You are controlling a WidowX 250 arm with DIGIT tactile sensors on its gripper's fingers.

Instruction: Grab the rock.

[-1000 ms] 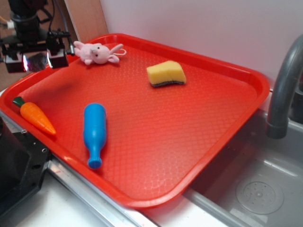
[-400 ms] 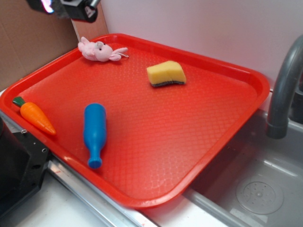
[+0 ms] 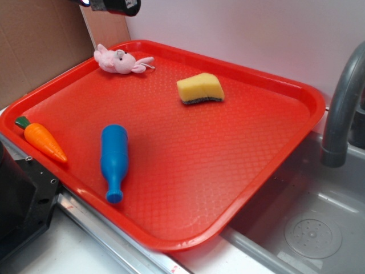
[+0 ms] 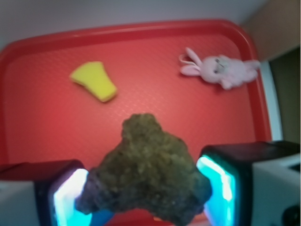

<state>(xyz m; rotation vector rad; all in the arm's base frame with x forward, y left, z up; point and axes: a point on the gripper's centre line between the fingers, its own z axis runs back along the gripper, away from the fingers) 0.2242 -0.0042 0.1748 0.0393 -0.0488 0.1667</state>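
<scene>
Rock [image 4: 146,172] clamped between both fingers of the claw [image 4: 141,188], held clear above the red tray [image 4: 47,136]. Sponge [image 4: 94,81] and plush bunny [image 4: 218,69] lying below, untouched. Grab judged complete; nothing evidently left but holding.

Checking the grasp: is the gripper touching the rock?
Touching. The wrist view shows the gripper with both fingers pressed against the rock, no gap.
</scene>
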